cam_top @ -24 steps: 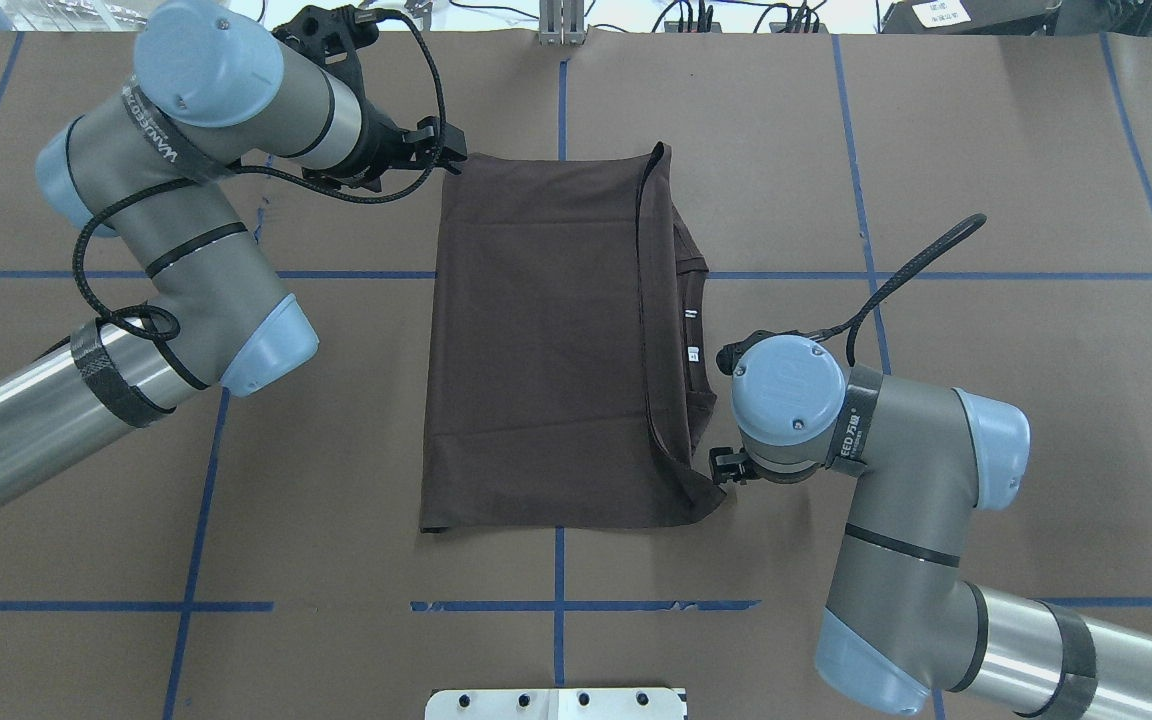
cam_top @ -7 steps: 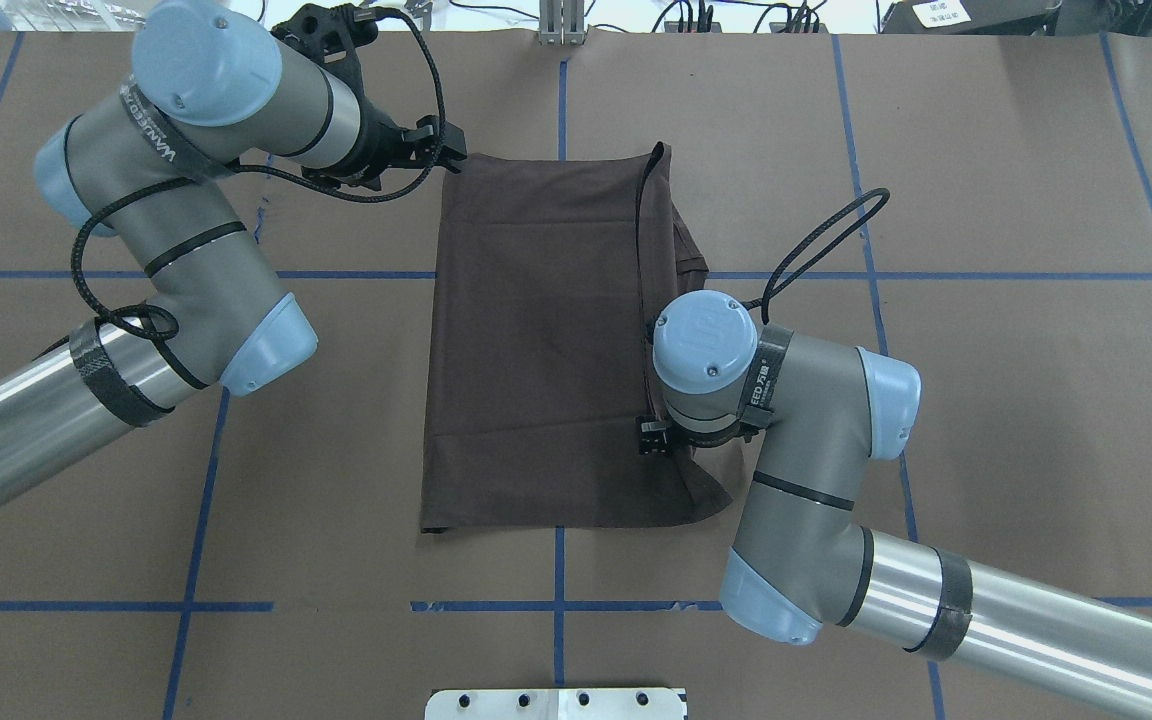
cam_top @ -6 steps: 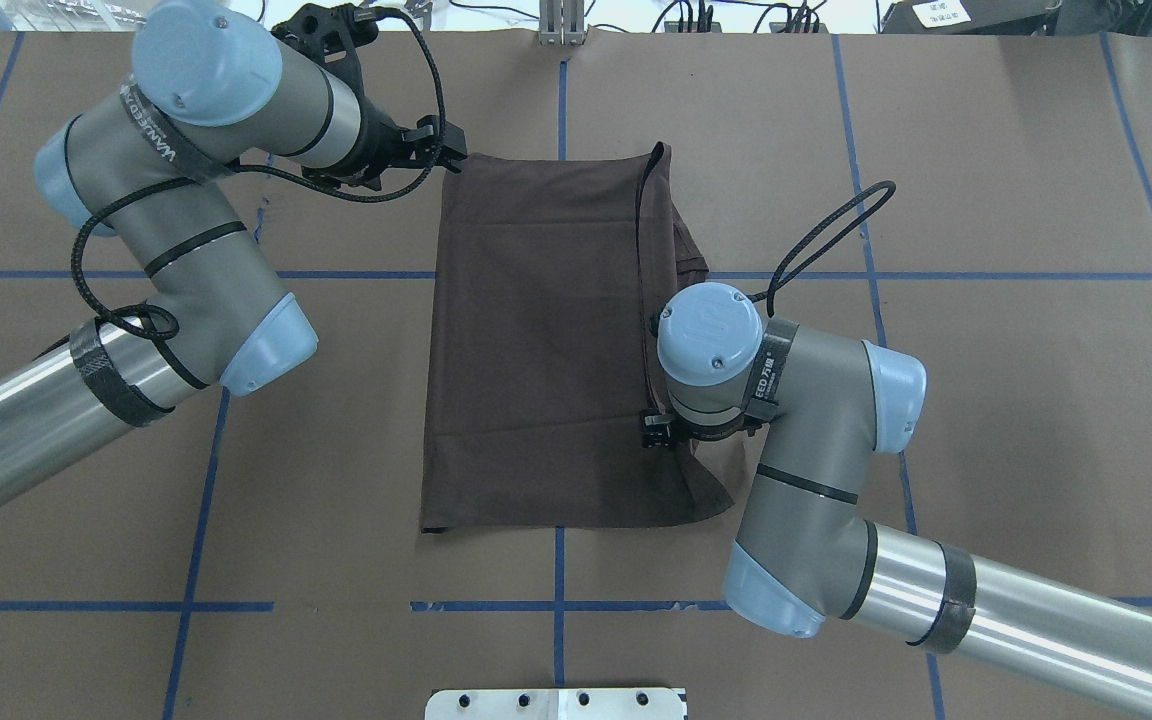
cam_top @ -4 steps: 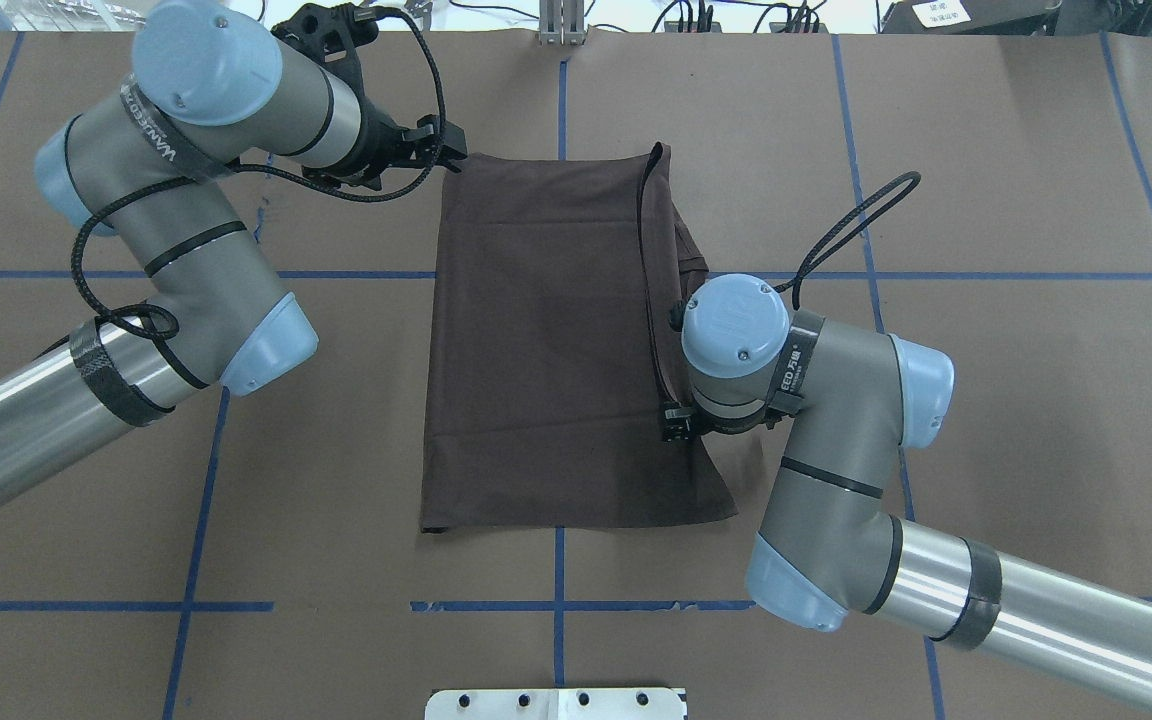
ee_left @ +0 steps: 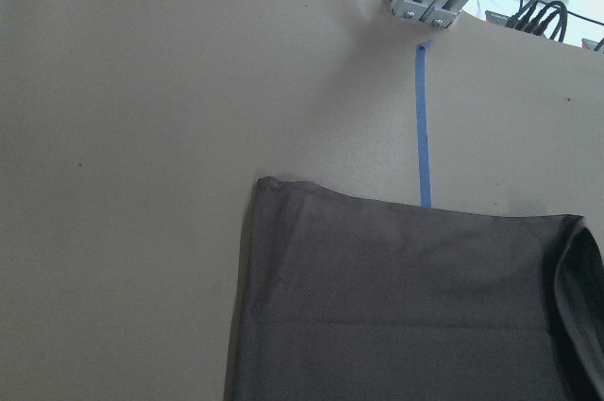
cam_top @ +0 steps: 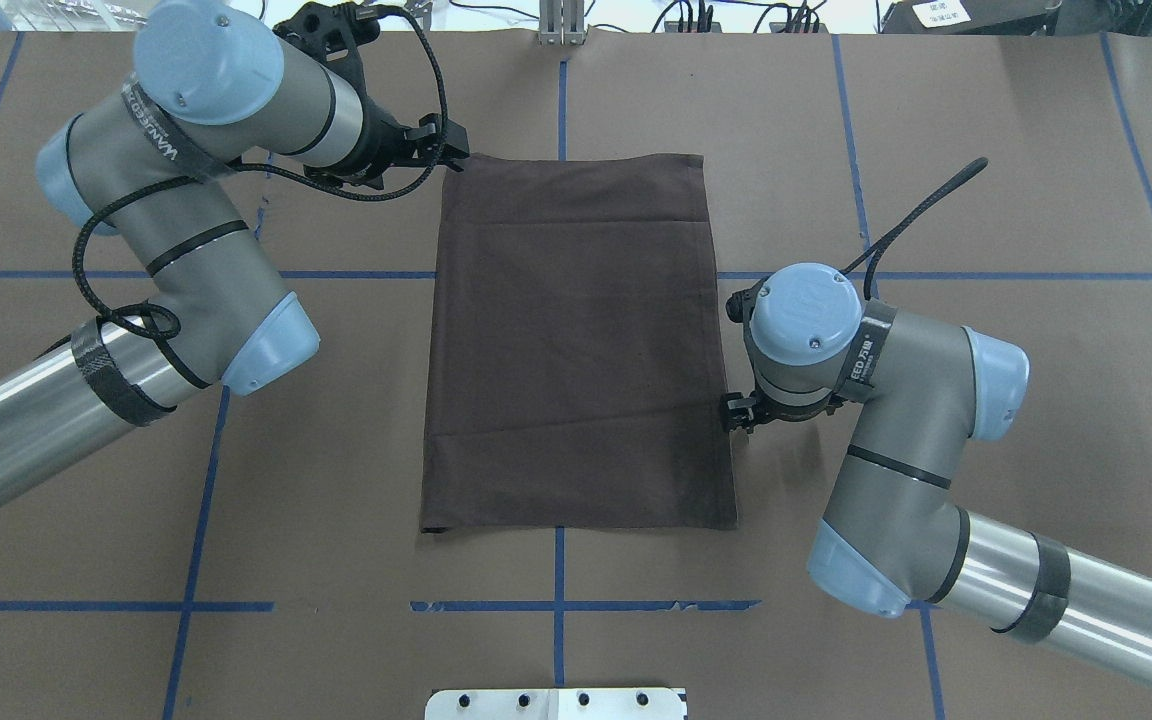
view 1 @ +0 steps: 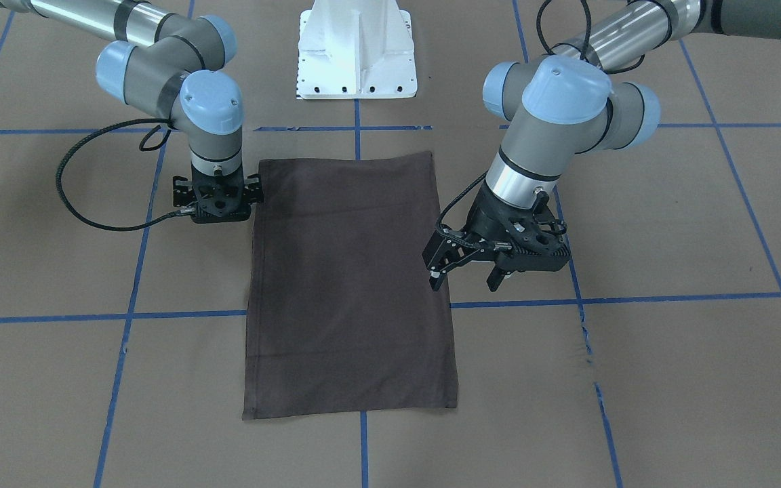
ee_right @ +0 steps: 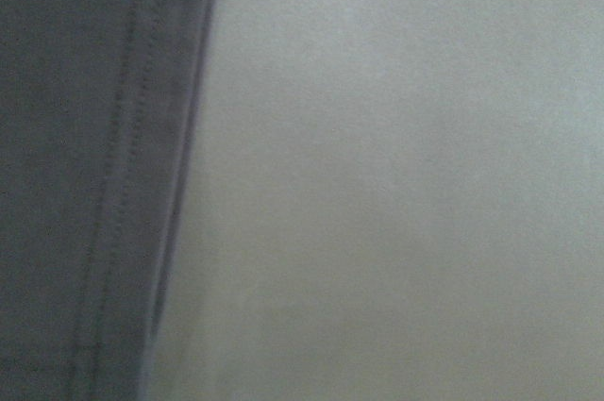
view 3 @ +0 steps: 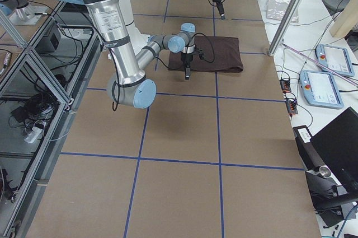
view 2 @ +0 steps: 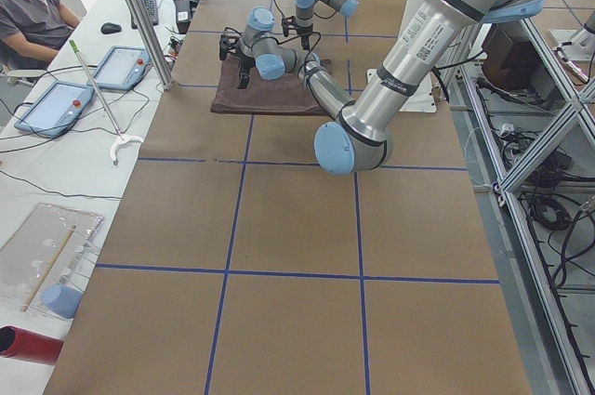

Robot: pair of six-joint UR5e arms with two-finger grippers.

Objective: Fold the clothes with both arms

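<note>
**Folded shirt lies flat between two claws**

The dark grey-brown T-shirt lies on the brown-papered surface as a smooth rectangle, its long sides running away from the robot and crossing a blue tape line.

The left claw hangs raised above the surface by the shirt's far corner on the robot's left. Its two fingers are spread wide and hold nothing, and its wrist camera looks down on that corner.

The right claw points straight down, low, just beside the opposite long edge, toward the end nearer the robot. Its tips are foreshortened from the front and tucked under the wrist from overhead, but they stand wide apart. The cloth beside it lies flat. Its wrist view is blurred and shows a stitched hem on the left, bare surface on the right.
</note>
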